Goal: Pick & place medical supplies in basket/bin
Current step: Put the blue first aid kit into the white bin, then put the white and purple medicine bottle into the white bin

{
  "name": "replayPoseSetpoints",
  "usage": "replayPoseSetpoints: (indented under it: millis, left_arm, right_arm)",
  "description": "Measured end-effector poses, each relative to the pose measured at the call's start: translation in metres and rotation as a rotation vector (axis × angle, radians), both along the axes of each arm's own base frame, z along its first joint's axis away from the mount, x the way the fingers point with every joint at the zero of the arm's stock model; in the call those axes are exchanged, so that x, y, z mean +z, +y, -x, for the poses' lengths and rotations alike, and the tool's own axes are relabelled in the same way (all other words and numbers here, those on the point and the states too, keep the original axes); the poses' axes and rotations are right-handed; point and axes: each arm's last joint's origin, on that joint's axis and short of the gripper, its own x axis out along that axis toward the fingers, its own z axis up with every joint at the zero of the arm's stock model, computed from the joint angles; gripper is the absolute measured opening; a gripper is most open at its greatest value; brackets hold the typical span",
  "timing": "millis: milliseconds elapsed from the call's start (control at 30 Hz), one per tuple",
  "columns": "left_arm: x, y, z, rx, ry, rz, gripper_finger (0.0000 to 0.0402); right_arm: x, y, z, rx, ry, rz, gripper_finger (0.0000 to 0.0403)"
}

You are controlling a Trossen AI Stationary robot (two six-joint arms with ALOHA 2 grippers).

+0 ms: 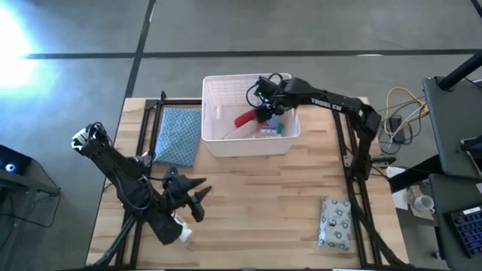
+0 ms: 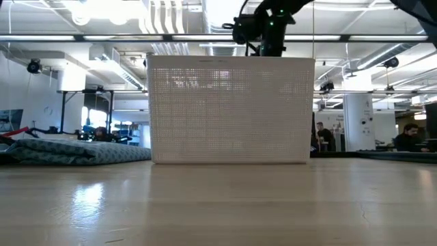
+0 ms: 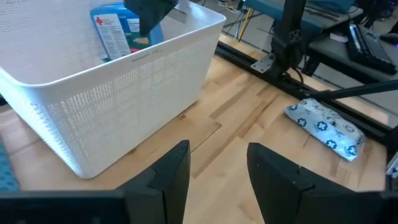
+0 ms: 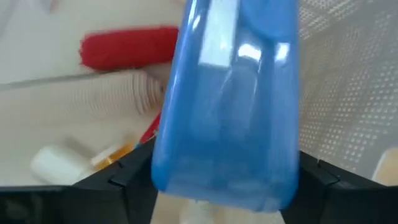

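The white slotted basket point(image 1: 226, 79) point(image 3: 124, 106) point(image 2: 229, 109) stands at the table's far middle. My right gripper point(image 1: 263, 113) point(image 4: 221, 183) reaches down into it from the right and is opening to let go of a flat blue pack point(image 4: 227, 93) point(image 3: 112, 31). A red tube point(image 1: 245, 118) point(image 4: 127, 46) and a small white item point(image 4: 56, 162) lie on the basket floor. The grey-white patterned pouch point(image 1: 335, 222) point(image 3: 326, 127) lies flat on the table's near right. My left gripper point(image 1: 197, 197) point(image 3: 217, 168) hovers open over the near left, touching nothing. My right gripper is letting go of the blue pack, its near end point(image 4: 224, 177) still between the two fingers point(image 4: 127, 180), one on each side. It comes from above, pointing down into the basket. The pack extends away beyond the fingertips; whether its far end rests on the basket floor I cannot tell.
A blue textured cloth point(image 1: 178, 135) point(image 2: 68, 152) lies on the table left of the basket. Black frame rails point(image 1: 350, 162) run along the table's left and right sides. Bare wood point(image 1: 263, 196) spreads between the basket and the near edge.
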Motion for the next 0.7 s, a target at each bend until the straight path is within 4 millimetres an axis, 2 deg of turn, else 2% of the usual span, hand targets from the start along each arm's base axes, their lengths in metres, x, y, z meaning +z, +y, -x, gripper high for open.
replayPoseSetpoints:
  millis: [133,400,533,700]
  left_arm:
    - [0.000,0.001,0.001,-0.001,0.009,-0.007,0.0141]
    - [0.002,0.003,0.005,-0.022,0.036,0.029,0.0141]
    - [-0.001,0.006,0.011,-0.060,0.143,0.094,0.0141]
    - [-0.018,0.011,0.022,-0.053,0.359,0.208,0.0141]
  right_arm:
    - [0.019,0.005,-0.001,0.046,-0.003,-0.007,0.0274]
    - [0.089,0.023,0.028,0.123,0.038,0.074,0.0309]
    - [0.125,0.037,0.052,0.122,0.003,0.149,0.0315]
    - [0.152,0.060,0.077,0.143,-0.079,0.182,0.0309]
